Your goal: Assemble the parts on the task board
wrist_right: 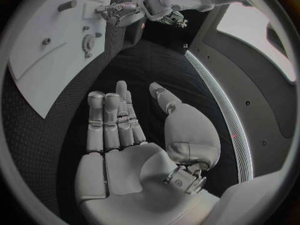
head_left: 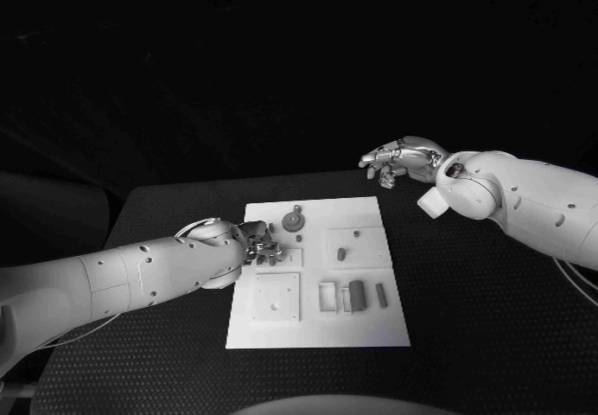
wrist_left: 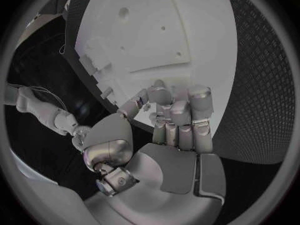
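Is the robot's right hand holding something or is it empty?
Empty. The right robot hand has its fingers spread apart with nothing on the palm, and it hovers beyond the far right corner of the task board.

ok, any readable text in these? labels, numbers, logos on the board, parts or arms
None readable in any view.
Task board: plain white, no print or markings visible.
Parts, such as the gear-shaped piece: no lettering visible.
Left hand and right hand: bare silver, no logo or label visible.
Arms: only small dark dots on the white shells, not text.
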